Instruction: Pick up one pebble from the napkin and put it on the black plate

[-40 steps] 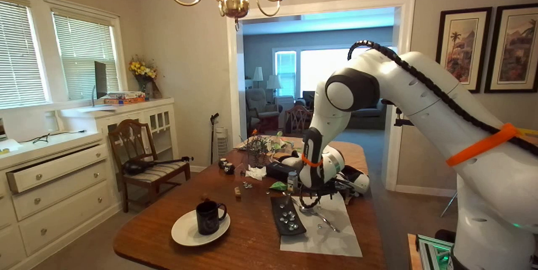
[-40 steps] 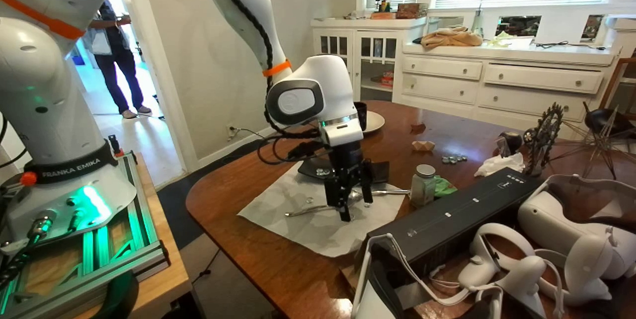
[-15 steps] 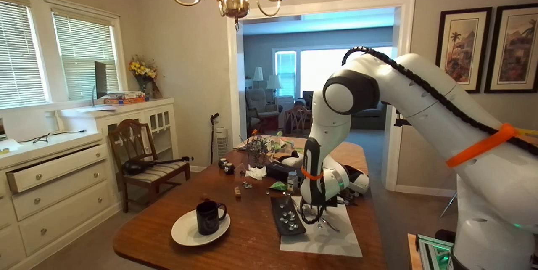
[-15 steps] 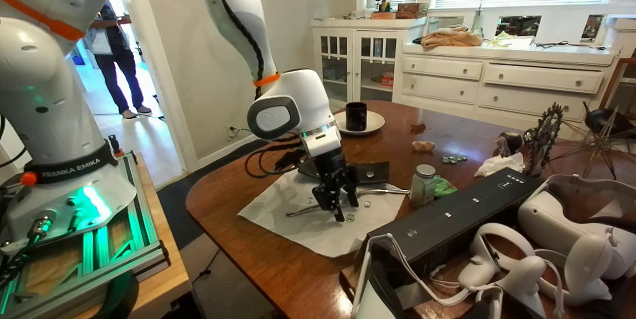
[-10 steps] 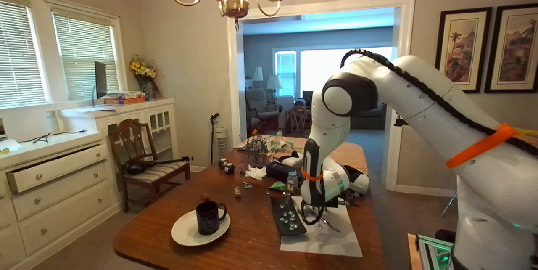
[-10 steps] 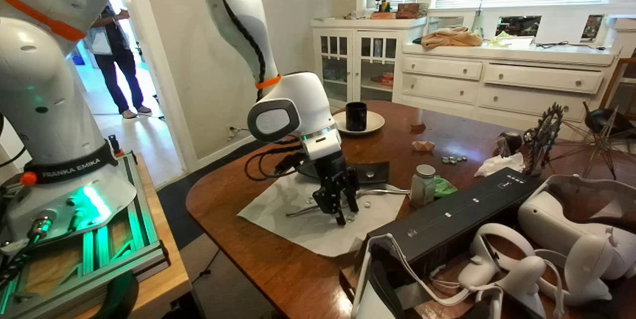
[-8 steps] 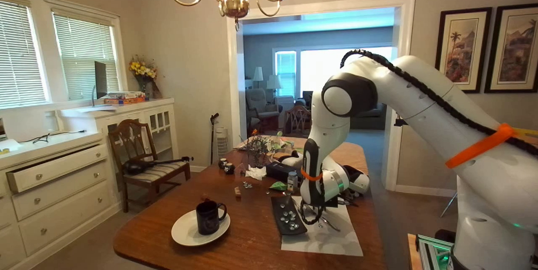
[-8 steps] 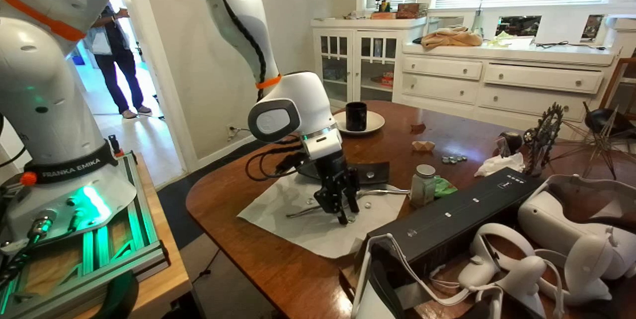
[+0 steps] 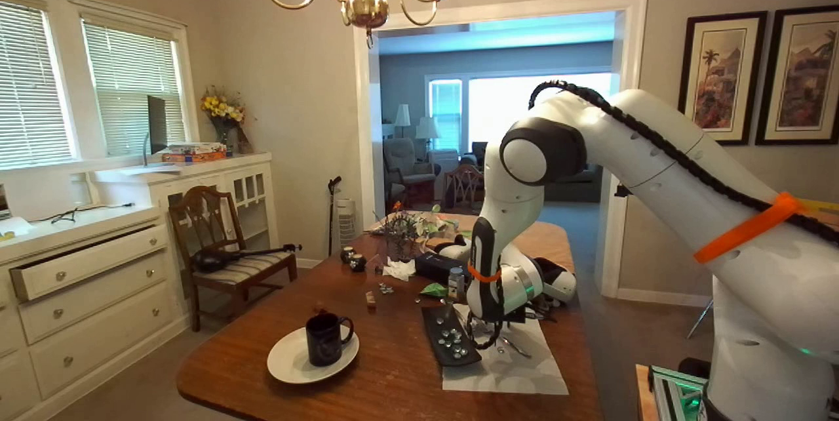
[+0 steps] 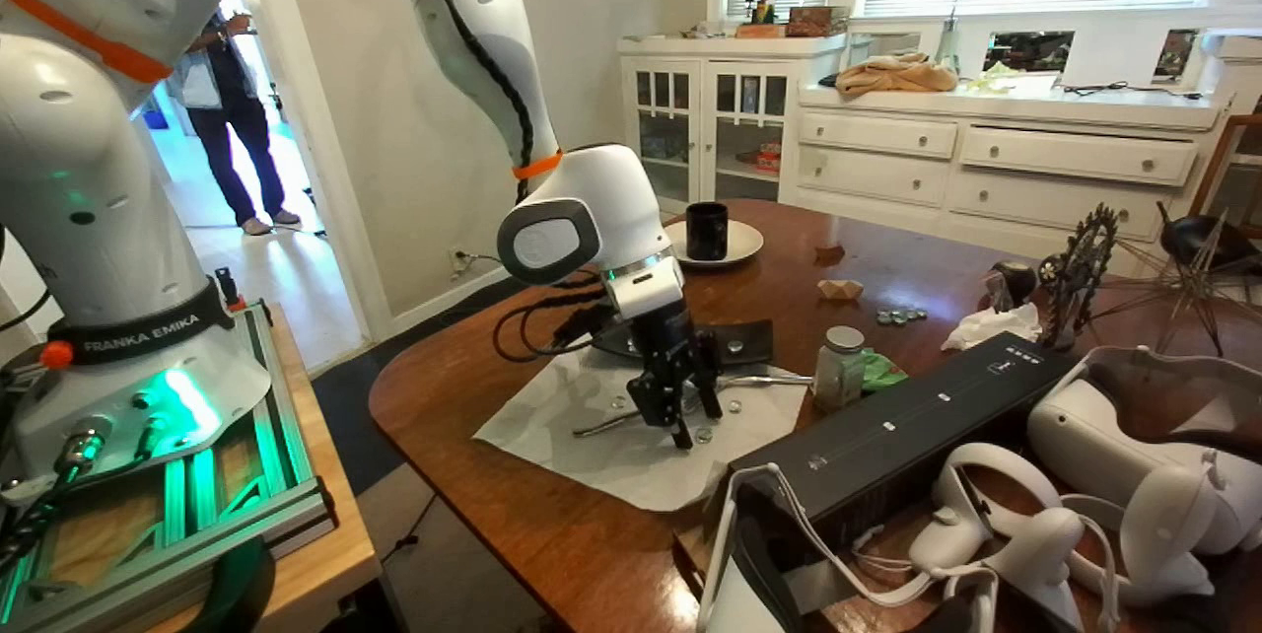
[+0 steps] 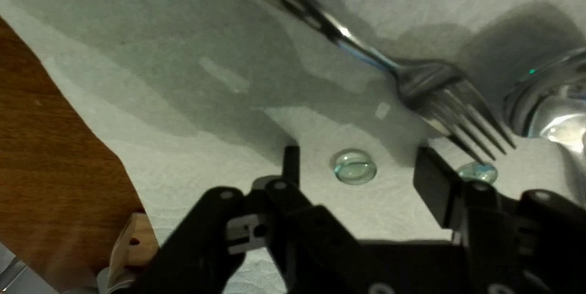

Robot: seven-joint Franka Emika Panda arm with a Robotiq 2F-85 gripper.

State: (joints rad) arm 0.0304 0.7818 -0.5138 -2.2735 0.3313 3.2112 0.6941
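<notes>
The pale napkin (image 9: 518,378) lies on the table, also in an exterior view (image 10: 552,446). The dark rectangular black plate (image 9: 434,328) lies flat at the napkin's edge, holding several clear pebbles (image 9: 452,344); it is partly behind the gripper in an exterior view (image 10: 757,342). My gripper (image 11: 359,163) is open, fingertips at or very near the napkin. A clear greenish pebble (image 11: 355,167) lies between the fingers, apart from both. It shows beside the fingertips in an exterior view (image 10: 703,436). Another pebble (image 11: 478,171) lies behind the right finger, under the fork tines.
On the napkin lie a fork (image 11: 421,81) and a shiny spoon-like piece (image 11: 561,113), close to the right finger. A glass jar (image 10: 839,369), a long black box (image 10: 897,426) and white headset gear (image 10: 1114,446) stand nearby. A white plate (image 9: 283,365) holds a black mug (image 9: 324,341).
The gripper has come down to the napkin, around one pebble. In the last half second the napkin, with its fork and pebbles, has shifted slightly. The gripper stays open.
</notes>
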